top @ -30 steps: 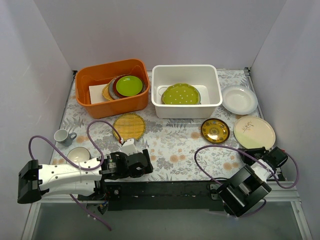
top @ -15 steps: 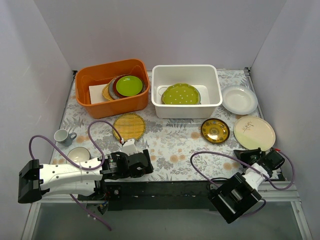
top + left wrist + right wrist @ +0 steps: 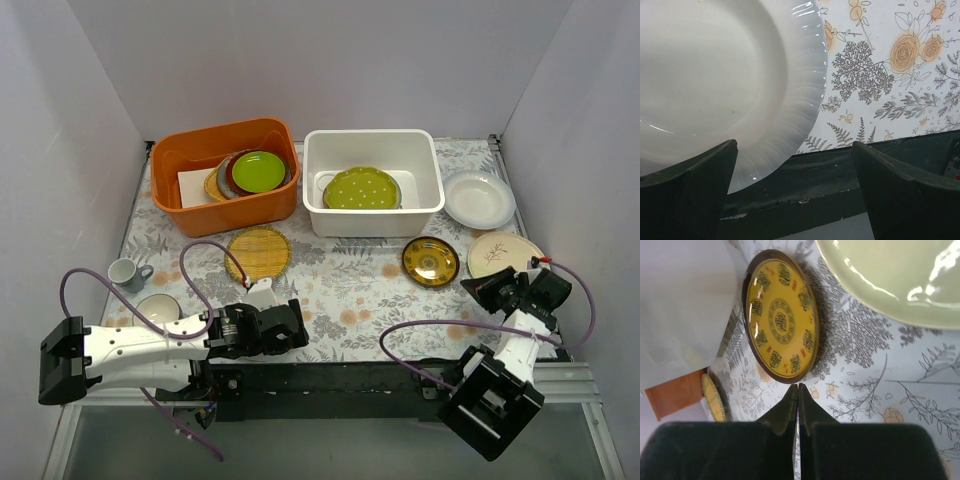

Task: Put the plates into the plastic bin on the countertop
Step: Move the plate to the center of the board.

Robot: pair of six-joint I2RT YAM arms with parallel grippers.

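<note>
- Now the right gripper (image 3: 798,390) is seen with its fingers pressed together on nothing, tips low over the countertop (image 3: 350,290), between the dark-and-gold plate (image 3: 431,261) and the tan plate (image 3: 500,250).
- A pickup looks to be in preparation, probably of the tan plate just beside. The fingers would first have to be parted, one slid under the raised rim, and the near edge pinched.
- The plate is best kept level on the lift and carried clear over the wall of the plastic bin (image 3: 370,221), where a green dotted plate (image 3: 361,188) is lying.
- The left gripper (image 3: 795,150) is held wide apart and empty by the front edge.
- The tan plate is shown shallow, glossy and pale, with a thin dark sprig motif, partly hidden by the gripper.
- The dark-and-gold plate is small and flat, its yellow centre ringed with dark emblems.
</note>
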